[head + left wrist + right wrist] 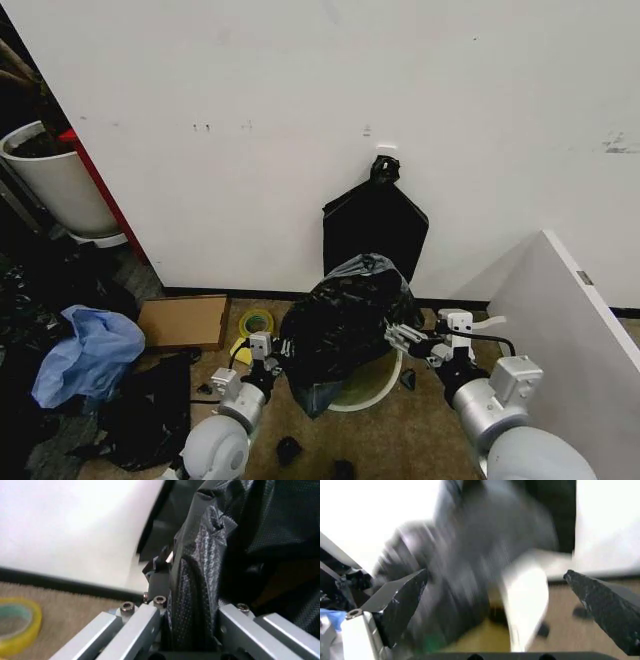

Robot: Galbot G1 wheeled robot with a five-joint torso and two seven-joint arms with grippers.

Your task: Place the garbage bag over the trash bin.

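The crinkled, glossy black plastic garbage bag [345,325] is seen draped in a billowy heap over the round cream-white plastic trash bin [375,392], of which a curved stretch of rim and inner wall is left showing at the side nearer the robot's right. The left hand [268,362] is placed against the bag's left flank, and in the left wrist view a fold of the black film [192,603] is seen pinched between its metal fingers [142,624], so the hand is closed on the bag. The right hand [408,340] is held at the bag's right side, just above the exposed rim; in the right wrist view its two dark fingers [400,603] are spread wide apart with the blurred bag [470,562] beyond them, and no film is gripped. The bin is stood on brown carpeted floor [400,440] close to the white wall [300,100]. A smooth flat black bag with a knotted top [375,225] is hung on that wall directly behind the bin. A roll of yellow tape [256,322], a flat brown cardboard piece [183,321] and a crumpled blue plastic sheet [88,352] are lain on the floor to the left, and a tall white planter pot [55,180] is stood farther off. A slanted white panel [560,310] is set at the right.
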